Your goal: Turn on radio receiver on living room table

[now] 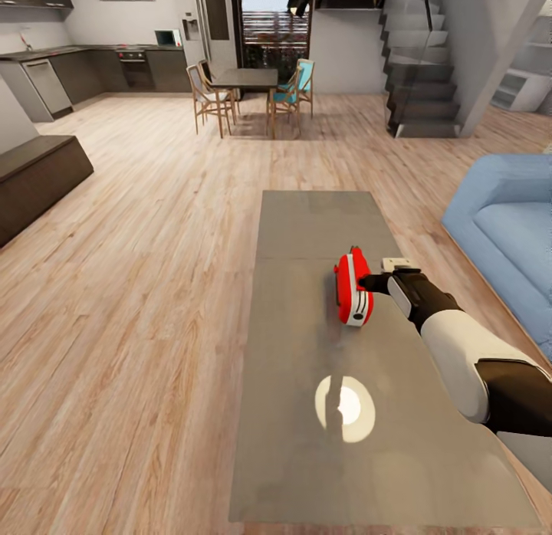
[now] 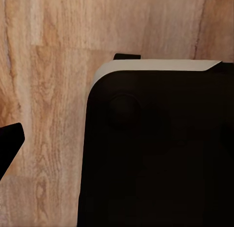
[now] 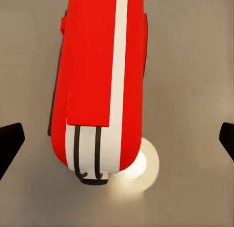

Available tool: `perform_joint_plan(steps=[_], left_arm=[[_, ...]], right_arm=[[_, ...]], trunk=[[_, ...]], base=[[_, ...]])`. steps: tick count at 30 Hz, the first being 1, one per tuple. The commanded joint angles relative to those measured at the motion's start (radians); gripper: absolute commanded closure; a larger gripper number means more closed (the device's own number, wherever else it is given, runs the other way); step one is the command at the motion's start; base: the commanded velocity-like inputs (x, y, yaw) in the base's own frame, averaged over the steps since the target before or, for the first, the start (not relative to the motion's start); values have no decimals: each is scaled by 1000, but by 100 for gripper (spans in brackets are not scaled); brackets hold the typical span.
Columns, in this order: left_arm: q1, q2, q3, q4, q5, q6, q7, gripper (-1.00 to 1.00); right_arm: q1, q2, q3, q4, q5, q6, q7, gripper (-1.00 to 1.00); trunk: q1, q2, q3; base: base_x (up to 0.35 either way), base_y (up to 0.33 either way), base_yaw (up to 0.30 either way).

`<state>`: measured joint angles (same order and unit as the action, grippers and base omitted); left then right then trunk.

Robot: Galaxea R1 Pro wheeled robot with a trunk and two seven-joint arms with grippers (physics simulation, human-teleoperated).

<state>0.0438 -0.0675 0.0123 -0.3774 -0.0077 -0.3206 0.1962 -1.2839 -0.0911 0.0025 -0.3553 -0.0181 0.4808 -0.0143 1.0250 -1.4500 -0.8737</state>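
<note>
Item: radio [image 1: 353, 288], red with a white rim, standing on the grey table [image 1: 307, 443] just past its middle. Our right gripper [image 1: 373, 283] sits at the radio's 3 o'clock, close beside it; jaws spread wide, holding nothing. Left gripper [image 2: 9, 149]: we cannot tell its opening. Blue sofa [image 1: 506, 228] at the table's 2 o'clock.
</note>
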Motion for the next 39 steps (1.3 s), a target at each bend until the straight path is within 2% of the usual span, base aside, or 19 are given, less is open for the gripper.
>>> perform_joint_plan(steps=[1,12,19,30,39], left_arm=[[0,0,0,0,0,0,0,-100],[1,0,0,0,0,0,0,-100],[0,0,0,0,0,0,-1,-100],[0,0,0,0,0,0,0,-100],[0,0,0,0,0,0,-1,-100]], right_arm=[[0,0,0,0,1,-3,0,-100],[0,2,2,1,0,-25,1,-100],[0,19,2,2,0,-26,1,-100],[0,43,2,5,0,-26,1,-100],[0,45,6,4,8,-27,-1,-100]], trunk=[[0,0,-2],[0,0,-19],[0,0,-30],[0,0,-32],[0,0,-32]], base=[[0,0,-77],[0,0,-34],[0,0,-1],[0,0,0],[0,0,0]])
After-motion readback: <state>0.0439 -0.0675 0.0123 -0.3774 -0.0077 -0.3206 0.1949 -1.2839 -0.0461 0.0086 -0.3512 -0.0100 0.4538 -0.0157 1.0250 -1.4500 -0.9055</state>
